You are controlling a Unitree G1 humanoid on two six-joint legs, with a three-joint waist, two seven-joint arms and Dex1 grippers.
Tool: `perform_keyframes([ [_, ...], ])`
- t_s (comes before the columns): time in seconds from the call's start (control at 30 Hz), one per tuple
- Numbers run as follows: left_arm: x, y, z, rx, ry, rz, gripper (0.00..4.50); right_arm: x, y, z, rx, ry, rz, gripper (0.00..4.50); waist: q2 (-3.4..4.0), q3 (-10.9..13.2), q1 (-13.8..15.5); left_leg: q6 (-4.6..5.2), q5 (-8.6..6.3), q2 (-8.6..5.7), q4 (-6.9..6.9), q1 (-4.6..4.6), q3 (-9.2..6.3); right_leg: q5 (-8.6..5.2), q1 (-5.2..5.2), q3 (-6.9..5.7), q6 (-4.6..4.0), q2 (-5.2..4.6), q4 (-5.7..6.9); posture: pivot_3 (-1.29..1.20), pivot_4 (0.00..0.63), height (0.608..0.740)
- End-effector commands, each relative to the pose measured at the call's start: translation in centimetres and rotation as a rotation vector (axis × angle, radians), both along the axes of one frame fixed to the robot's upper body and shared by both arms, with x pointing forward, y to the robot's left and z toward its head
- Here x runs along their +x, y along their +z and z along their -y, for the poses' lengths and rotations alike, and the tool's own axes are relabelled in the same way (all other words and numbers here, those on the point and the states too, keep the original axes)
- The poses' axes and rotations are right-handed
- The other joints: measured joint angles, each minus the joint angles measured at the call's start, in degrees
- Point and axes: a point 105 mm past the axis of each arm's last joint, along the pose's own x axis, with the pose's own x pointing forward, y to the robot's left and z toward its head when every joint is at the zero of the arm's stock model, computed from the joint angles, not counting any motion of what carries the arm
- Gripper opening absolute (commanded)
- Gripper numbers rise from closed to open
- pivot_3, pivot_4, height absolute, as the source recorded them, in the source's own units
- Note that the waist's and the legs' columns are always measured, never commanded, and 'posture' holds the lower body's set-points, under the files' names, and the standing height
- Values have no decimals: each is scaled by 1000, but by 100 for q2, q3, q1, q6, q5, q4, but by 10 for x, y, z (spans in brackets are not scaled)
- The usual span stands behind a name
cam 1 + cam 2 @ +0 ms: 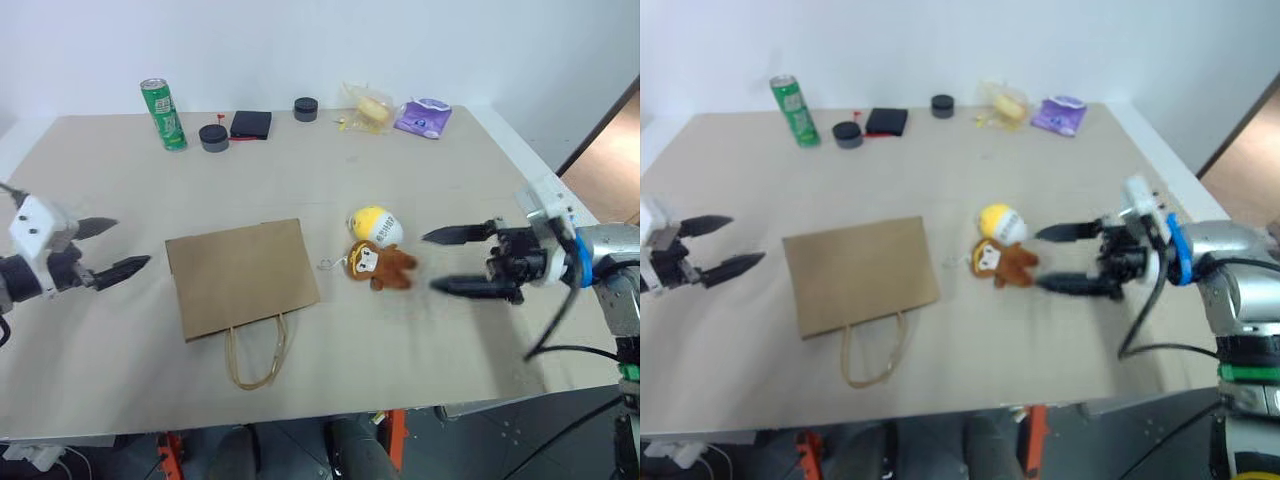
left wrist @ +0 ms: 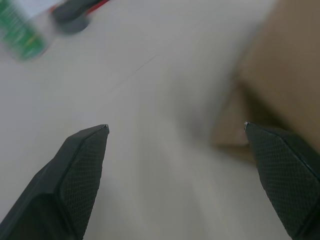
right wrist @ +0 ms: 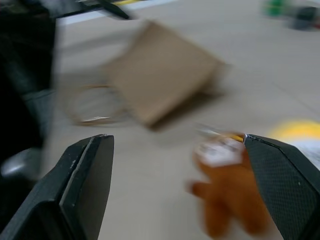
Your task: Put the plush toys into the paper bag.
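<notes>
The big tan table point(image 1: 110, 370) holds one paper bag point(image 1: 240, 275), lying flat near the middle with its two loop handles toward the robot. Just to the right of it sit two plush toys, touching: one brown monkey point(image 1: 378, 263) and one yellow-and-white egg toy point(image 1: 375, 225). No toy is in the bag yet, so this looks like the reaching step. The right gripper point(image 1: 452, 260) is spread wide, empty, near the monkey. The left gripper point(image 1: 112, 248) is spread wide too, empty, beside the bag. Next, the right one probably needs to close around the monkey.
</notes>
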Motion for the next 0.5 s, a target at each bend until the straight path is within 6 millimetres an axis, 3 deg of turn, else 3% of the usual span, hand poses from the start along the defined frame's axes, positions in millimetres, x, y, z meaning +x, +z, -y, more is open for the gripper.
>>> perform_keyframes([
  [0.03,-16,15,46,188,-262,189,4477,-29,0,-23,-43,175,45,4500,0,0,0,0,0,0,8,0,0,-5,2,1,-11,0,0,0,150,740],
  [0.13,-30,18,77,308,-380,411,4477,-27,-9,-27,-54,159,77,4500,1,-1,0,1,0,-1,28,1,9,3,5,8,-16,-6,0,0,150,740],
  [0.23,-49,8,92,359,-476,549,4477,-17,-18,-31,-51,110,130,4500,-7,-5,-5,4,2,-1,44,4,12,14,14,9,-18,-9,0,0,150,740],
  [0.37,-75,-27,86,506,-592,678,4477,-17,-28,-35,-47,90,160,4500,-1,-6,-3,8,5,3,42,15,16,24,13,13,-21,-5,3,0,150,740],
  [0.5,-85,-44,82,548,-636,732,4477,-15,-27,-37,-22,58,182,4500,2,-8,2,10,6,3,46,19,17,24,17,15,-22,-6,5,0,150,740],
])
